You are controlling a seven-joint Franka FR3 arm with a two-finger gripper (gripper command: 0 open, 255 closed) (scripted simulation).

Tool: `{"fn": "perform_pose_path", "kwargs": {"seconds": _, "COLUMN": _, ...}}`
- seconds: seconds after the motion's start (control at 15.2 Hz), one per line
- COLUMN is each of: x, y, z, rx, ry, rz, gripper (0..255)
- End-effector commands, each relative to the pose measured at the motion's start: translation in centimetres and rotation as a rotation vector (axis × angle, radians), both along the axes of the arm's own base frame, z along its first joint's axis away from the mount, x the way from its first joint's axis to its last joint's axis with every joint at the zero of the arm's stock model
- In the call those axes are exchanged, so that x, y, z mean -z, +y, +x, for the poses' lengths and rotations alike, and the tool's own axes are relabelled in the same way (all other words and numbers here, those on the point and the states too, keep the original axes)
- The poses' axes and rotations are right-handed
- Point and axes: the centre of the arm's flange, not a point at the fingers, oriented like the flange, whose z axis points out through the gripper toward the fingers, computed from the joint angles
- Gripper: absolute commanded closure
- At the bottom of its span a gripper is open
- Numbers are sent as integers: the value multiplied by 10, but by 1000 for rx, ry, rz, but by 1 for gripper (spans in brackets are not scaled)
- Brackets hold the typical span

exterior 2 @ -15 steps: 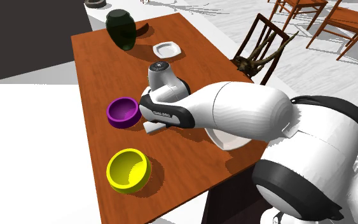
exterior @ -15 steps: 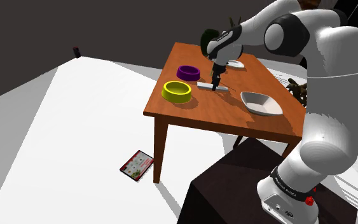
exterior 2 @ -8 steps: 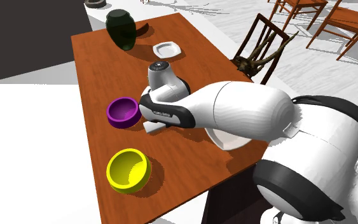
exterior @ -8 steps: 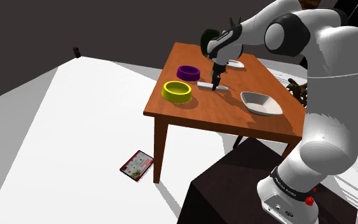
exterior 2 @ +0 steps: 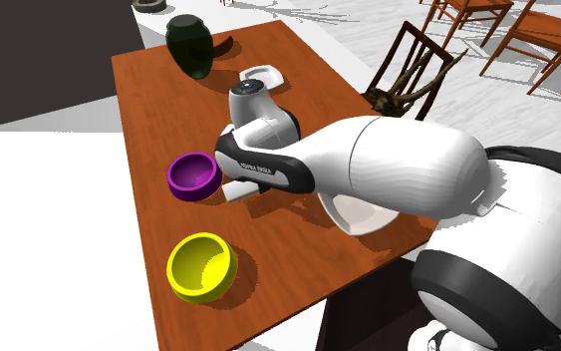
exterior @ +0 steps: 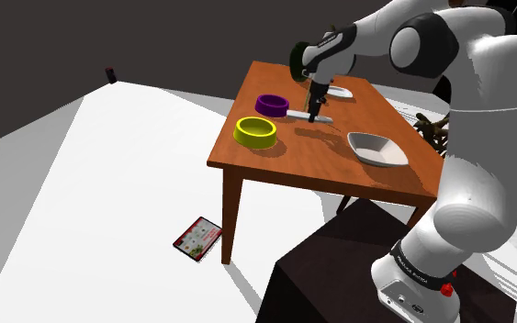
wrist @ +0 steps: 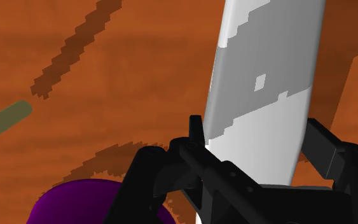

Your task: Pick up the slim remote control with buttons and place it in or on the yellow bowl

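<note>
Remote gripped, yellow bowl not yet reached.
The jaws are clenched across the narrow width of the slim grey remote (wrist: 263, 83), near its middle, so its long body juts out on both sides. It seems to hang just clear of the counter (exterior: 320, 165), though the gap is hard to judge, close beside the purple bowl (exterior: 272, 105). In the shoulder view the yellow bowl (exterior: 255, 133) sits empty at eight o'clock from it, a short carry away.

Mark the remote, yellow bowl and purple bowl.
remote (wrist: 269, 57), wrist view, grey part of its face.
yellow bowl (exterior 2: 200, 264), second exterior view, its bare inside.
purple bowl (exterior 2: 194, 175), second exterior view, its bare inside.
</note>
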Motion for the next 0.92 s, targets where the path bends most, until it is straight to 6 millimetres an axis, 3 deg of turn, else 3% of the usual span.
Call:
{"fn": "perform_pose_path", "kwargs": {"seconds": 0.0, "x": -10, "y": 0, "z": 0, "rx": 0, "ry": 0, "rz": 0, "gripper": 255}}
{"fn": "perform_pose_path", "kwargs": {"seconds": 0.86, "x": -78, "y": 0, "z": 0, "rx": 0, "ry": 0, "rz": 0, "gripper": 255}}
